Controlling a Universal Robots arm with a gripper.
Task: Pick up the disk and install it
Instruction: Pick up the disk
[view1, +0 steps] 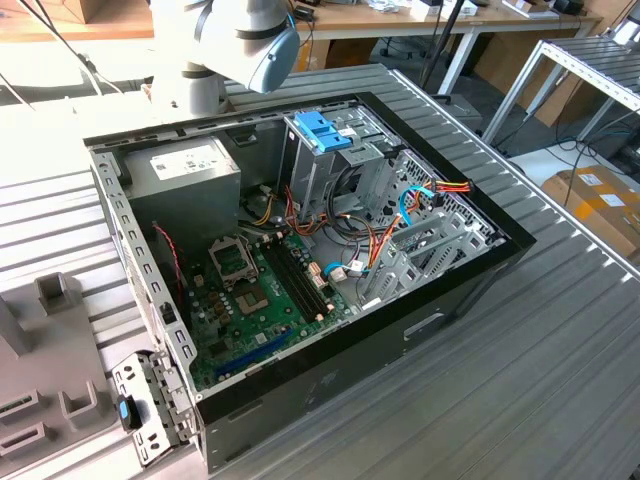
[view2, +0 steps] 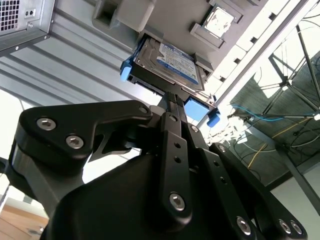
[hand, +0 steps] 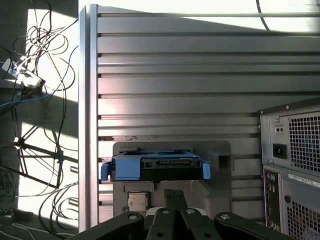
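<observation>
The disk (hand: 155, 167) (view2: 167, 60) is a grey-silver hard drive with light-blue rails. It lies in a grey holder (hand: 220, 150) on the ribbed metal table. My gripper (hand: 173, 192) (view2: 171, 97) hovers close to the disk's near edge in both wrist views. Its two black fingers (view2: 175, 130) lie together, shut, with nothing between them, and the tips stop just short of the disk. In the exterior view my arm (view1: 245, 40) stands behind the open computer case (view1: 300, 250). Inside the case, a blue handle on a grey drive cage (view1: 325, 130) sits at the back.
A small square chip (hand: 137, 201) (view2: 220, 22) rests in the same holder beside the disk. The case's rear panel (hand: 292, 165) stands close by. Loose cables (hand: 35, 75) lie on the floor past the table edge. A grey fixture (view1: 40, 340) sits at the exterior view's left.
</observation>
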